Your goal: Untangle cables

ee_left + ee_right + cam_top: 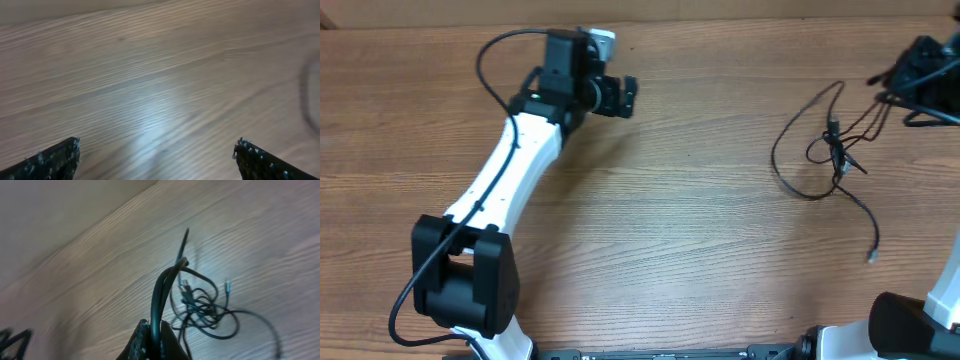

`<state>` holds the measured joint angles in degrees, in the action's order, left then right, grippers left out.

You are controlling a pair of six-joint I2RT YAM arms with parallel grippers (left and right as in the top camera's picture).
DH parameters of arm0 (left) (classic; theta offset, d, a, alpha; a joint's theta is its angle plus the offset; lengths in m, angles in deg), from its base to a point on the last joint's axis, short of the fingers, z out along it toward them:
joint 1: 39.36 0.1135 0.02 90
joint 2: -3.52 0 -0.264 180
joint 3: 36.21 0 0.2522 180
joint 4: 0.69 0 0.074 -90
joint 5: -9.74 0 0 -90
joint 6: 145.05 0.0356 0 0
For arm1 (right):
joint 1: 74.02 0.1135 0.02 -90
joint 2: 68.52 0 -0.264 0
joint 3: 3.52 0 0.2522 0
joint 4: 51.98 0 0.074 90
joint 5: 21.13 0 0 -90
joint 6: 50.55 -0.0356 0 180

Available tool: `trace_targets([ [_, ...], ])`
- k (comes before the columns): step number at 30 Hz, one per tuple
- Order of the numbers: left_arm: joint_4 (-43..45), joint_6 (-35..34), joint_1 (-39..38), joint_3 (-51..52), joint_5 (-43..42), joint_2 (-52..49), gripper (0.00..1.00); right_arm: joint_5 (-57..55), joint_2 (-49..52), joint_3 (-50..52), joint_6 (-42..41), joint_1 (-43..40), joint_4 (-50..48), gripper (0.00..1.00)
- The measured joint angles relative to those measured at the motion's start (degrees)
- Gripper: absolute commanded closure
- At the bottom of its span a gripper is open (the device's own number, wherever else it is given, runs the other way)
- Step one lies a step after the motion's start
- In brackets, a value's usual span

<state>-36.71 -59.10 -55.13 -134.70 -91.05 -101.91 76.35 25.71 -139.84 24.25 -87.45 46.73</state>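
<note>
A wood-grain table [670, 240] fills every view. At upper left, the left gripper [623, 96] hangs with its fingers spread wide over bare wood, well apart from the cables [832, 150]. The right wrist view shows the right gripper [151, 332] pinched on a cable loop, with the tangle lying just beyond.

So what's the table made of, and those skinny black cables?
The table looks like wood or a wood-look top: brown grain lines, smooth, softly shiny. The cables look coated in black plastic or rubber, since they bend in loose loops. The tiny plug at one end looks pale, maybe metal; too small to be sure.
</note>
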Motion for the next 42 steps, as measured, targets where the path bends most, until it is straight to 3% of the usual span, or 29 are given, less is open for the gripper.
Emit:
trace_targets([
  [6, 4.17, 0.02, -4.24, -0.02, -6.34, 0.0, 0.01, 3.19, 0.0, 0.0, 0.07, 5.16, -0.11, 0.96],
  [19, 15.43, -0.28, -5.86, 0.0, -29.57, 0.02, 0.0, 9.99, 0.0, 0.0, 0.07, 11.91, -0.63, 0.96],
  [35, 15.15, -0.28, -7.67, 0.0, -33.16, 0.02, 0.0, 11.61, 0.0, 0.0, 0.02, 16.57, -4.09, 0.96],
  [42, 8.37, 0.85, -7.67, -0.02, -29.94, 0.0, 0.0, 11.63, 0.0, 0.0, -0.24, 16.57, -7.78, 0.96],
])
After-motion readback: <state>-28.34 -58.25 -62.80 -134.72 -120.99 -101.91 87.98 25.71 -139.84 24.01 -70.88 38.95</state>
